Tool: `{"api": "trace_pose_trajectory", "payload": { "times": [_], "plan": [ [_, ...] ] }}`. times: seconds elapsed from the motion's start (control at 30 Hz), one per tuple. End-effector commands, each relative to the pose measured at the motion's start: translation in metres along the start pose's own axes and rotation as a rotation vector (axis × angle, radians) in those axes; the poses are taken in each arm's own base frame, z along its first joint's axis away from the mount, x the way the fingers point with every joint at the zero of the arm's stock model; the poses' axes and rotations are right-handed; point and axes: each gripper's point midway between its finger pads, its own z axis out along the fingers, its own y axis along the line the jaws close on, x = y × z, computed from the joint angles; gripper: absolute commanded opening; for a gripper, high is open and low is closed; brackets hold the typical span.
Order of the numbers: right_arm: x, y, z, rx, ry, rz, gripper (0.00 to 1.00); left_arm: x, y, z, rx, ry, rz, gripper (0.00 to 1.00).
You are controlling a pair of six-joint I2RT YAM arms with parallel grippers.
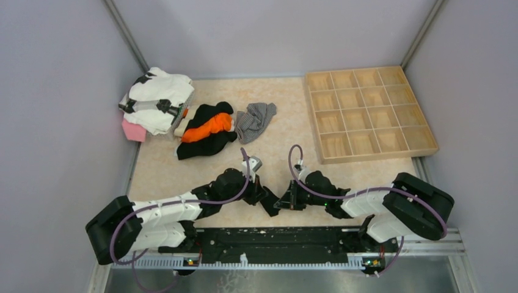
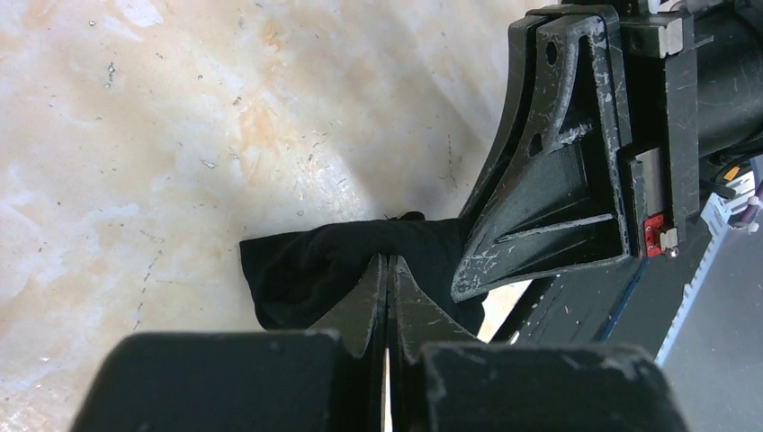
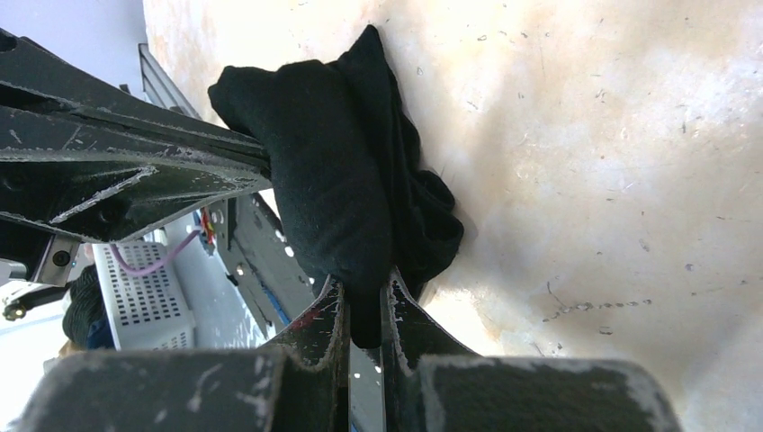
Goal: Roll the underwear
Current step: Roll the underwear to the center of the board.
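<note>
at the middle of the worktop's [image 1: 183, 177] near edge, the left gripper [image 2: 389, 270] and the right gripper [image 3: 364, 310] are meeting tip to tip, and the black underwear [image 3: 333, 180] is lying bunched between them. the left gripper is standing fully closed, its fingertips pinching one edge of the black cloth. the right gripper is standing almost closed, with a thick fold of the same cloth squeezed between its jaws. the garment is stretching from one pinch to the other, its loose part sagging onto the worktop just beside the fingers. toward the far left corner, the grey striped underwear [image 1: 255, 119] is lying crumpled and untouched, just beside a black and orange garment [image 1: 207, 129]. a heap of white clothes [image 1: 157, 97] is resting at the far left corner, partly over a pink block [image 1: 133, 130]. along the right edge, a wooden tray [image 1: 369, 113] of square compartments is sitting well apart from both grippers.
</note>
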Motion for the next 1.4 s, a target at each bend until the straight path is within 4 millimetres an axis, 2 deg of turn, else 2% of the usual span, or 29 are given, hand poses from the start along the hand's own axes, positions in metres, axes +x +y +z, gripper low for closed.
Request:
{"api": "trace_pose_trajectory", "payload": {
  "times": [0.0,0.3,0.5,0.63,0.8,1.0,1.17,1.2,1.27,1.3,1.37],
  "plan": [
    [0.038,-0.066,-0.015,0.242,0.134,0.000,0.03,-0.007,0.002,0.007,-0.009,-0.040,-0.005,0.00],
    [0.037,-0.063,-0.017,0.255,0.148,-0.030,0.07,0.030,0.024,0.012,-0.081,0.049,-0.043,0.00],
    [0.032,-0.058,-0.018,0.268,0.150,-0.058,0.15,0.060,0.040,0.007,-0.120,0.094,-0.089,0.00],
    [0.028,-0.053,-0.021,0.275,0.149,-0.076,0.26,0.074,0.047,0.004,-0.141,0.116,-0.107,0.00],
    [0.015,-0.040,-0.028,0.276,0.119,-0.106,0.40,0.080,0.047,0.001,-0.131,0.117,-0.126,0.00],
    [-0.013,-0.019,-0.039,0.265,0.045,-0.171,0.60,0.078,0.043,-0.004,-0.114,0.095,-0.122,0.00],
    [-0.043,0.004,-0.045,0.249,-0.022,-0.322,0.68,0.076,0.042,-0.004,-0.108,0.086,-0.115,0.00],
    [-0.048,0.007,-0.045,0.250,-0.030,-0.348,0.74,0.075,0.041,-0.004,-0.108,0.086,-0.115,0.00],
    [-0.059,0.010,-0.046,0.284,-0.046,-0.389,0.94,0.075,0.041,-0.003,-0.108,0.088,-0.113,0.00],
    [-0.062,0.011,-0.046,0.286,-0.040,-0.431,0.98,0.075,0.042,-0.003,-0.110,0.088,-0.113,0.00],
    [-0.064,0.017,-0.042,0.263,-0.020,-0.468,0.99,0.075,0.042,-0.004,-0.110,0.089,-0.113,0.00]
  ]
}}
